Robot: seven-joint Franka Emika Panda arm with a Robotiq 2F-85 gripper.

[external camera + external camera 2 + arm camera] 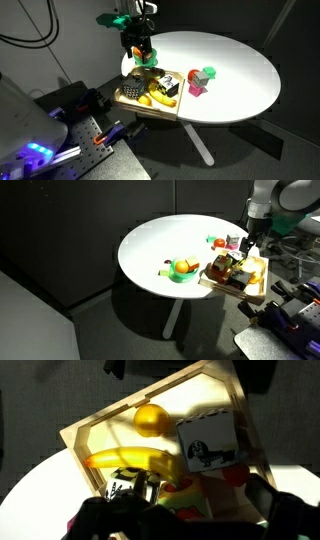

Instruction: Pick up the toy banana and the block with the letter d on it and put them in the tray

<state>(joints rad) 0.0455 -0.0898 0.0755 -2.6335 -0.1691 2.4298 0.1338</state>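
The gripper (143, 56) hangs over the tray (110, 412), jaws spread wide with nothing between them. Just below it, inside the tray, the banana (130, 458) and the block (205, 445) lie side by side.

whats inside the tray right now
The tray holds the toy banana, a round orange-yellow toy and a pale-faced block. The hand hides its near part.

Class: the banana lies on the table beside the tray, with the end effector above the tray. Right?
No. The banana lies inside the tray, as the wrist view shows; the end effector is above the tray.
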